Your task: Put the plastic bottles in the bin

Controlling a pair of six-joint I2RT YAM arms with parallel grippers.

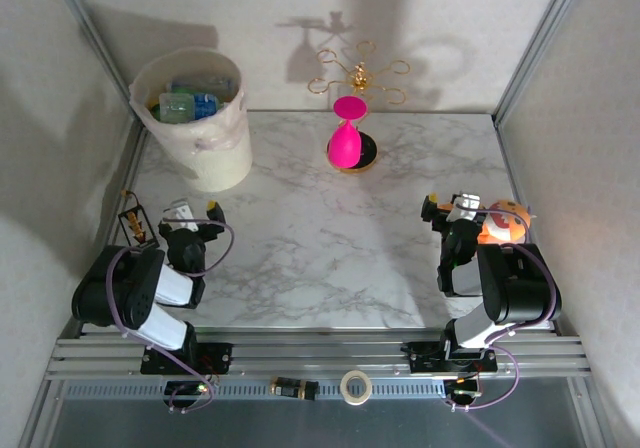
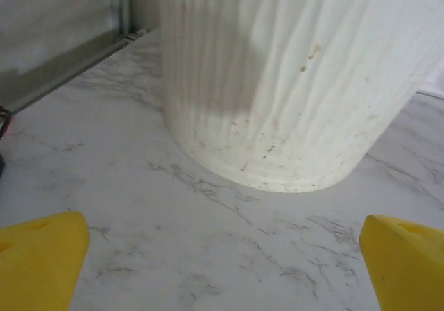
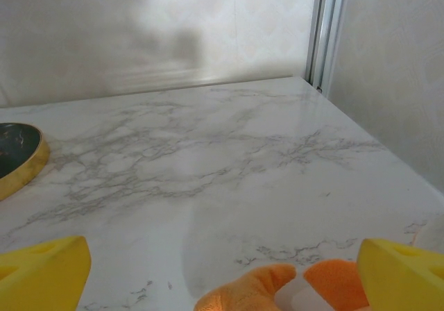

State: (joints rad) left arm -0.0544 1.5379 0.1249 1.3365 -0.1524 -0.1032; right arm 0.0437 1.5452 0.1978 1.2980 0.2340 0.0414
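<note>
Marble-patterned table [image 1: 320,258] seen from above: the bin [image 1: 220,158] stands at the far left, and the plastic bottles [image 1: 188,104], clear with blue caps and labels, lie inside its bag liner. The left gripper [image 1: 196,211] and right gripper [image 1: 450,208] hover by the near edge, both spread wide and holding nothing.

From the left wrist, the bin's ribbed wall rises just ahead of the yellow fingertips [image 2: 41,259].

From the right wrist, an orange plush toy [image 3: 253,293] lies low between the spread fingers.

Such bottles are likely light, thin-walled and slick. A gentle pinch across the mid-body should serve.
</note>
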